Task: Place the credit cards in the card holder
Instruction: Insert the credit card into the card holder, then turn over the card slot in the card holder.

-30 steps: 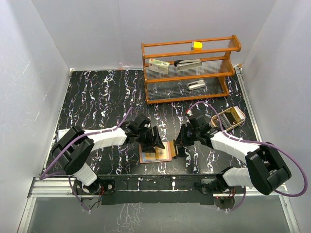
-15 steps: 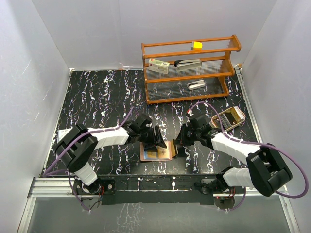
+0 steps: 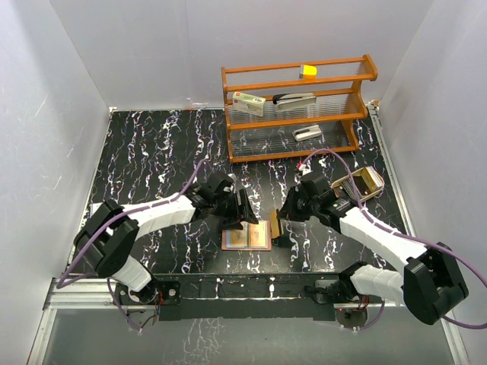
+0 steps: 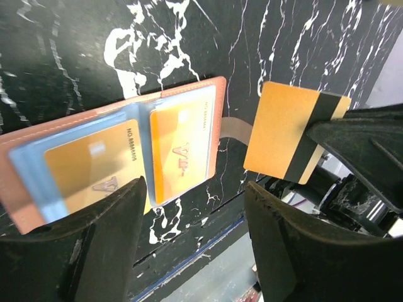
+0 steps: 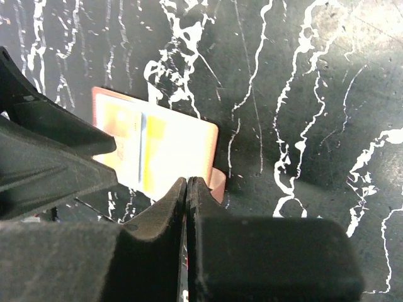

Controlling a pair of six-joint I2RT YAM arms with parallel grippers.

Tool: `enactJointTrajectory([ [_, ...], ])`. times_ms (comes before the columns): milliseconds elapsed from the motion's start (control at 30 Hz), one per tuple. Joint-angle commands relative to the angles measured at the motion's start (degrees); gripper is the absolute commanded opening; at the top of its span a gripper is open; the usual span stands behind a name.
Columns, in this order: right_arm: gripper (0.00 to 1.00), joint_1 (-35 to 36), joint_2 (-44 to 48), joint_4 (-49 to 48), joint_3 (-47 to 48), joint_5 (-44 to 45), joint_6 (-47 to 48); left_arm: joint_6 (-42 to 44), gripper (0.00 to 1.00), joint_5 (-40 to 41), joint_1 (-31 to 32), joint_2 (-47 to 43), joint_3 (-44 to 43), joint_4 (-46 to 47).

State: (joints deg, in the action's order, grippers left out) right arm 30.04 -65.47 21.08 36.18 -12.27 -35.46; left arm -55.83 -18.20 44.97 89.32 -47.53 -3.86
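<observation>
The right gripper [image 3: 275, 226] pinches an orange card [image 4: 286, 135] just right of the open card holder [image 3: 251, 239].
The card holder lies flat on the table [image 3: 152, 152], near centre, two more orange cards [image 4: 179, 148] in its pockets; the left gripper [image 3: 242, 215] hovers over it, fingers spread.

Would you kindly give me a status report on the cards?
Left end effector open near card holder. Right end effector shut on orange card, beside holder. Two cards sleeved. Nothing between.

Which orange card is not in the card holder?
The dark-striped card pinched by the right gripper, beside the card holder; the other two sit inside its sleeves.
</observation>
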Motion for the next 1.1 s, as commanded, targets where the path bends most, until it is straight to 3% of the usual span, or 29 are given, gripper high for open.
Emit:
enactJointTrajectory([
  [0, 0.00, 0.6, 2.0, -0.4, 3.3, -1.9, -1.1, 2.6, 0.63, 0.6, -3.7, -5.2, -0.9, -4.5],
  [367, 0.00, 8.6, -2.6, -9.3, 4.7, -2.2, -8.1, 2.5, 0.63, -9.2, -15.1, -10.7, 7.5, 0.6],
  [1067, 0.00, 10.7, -14.4, -16.7, 2.3, 0.4, -11.8, -0.6, 0.64, -13.1, -15.9, -11.2, 14.8, 10.4],
])
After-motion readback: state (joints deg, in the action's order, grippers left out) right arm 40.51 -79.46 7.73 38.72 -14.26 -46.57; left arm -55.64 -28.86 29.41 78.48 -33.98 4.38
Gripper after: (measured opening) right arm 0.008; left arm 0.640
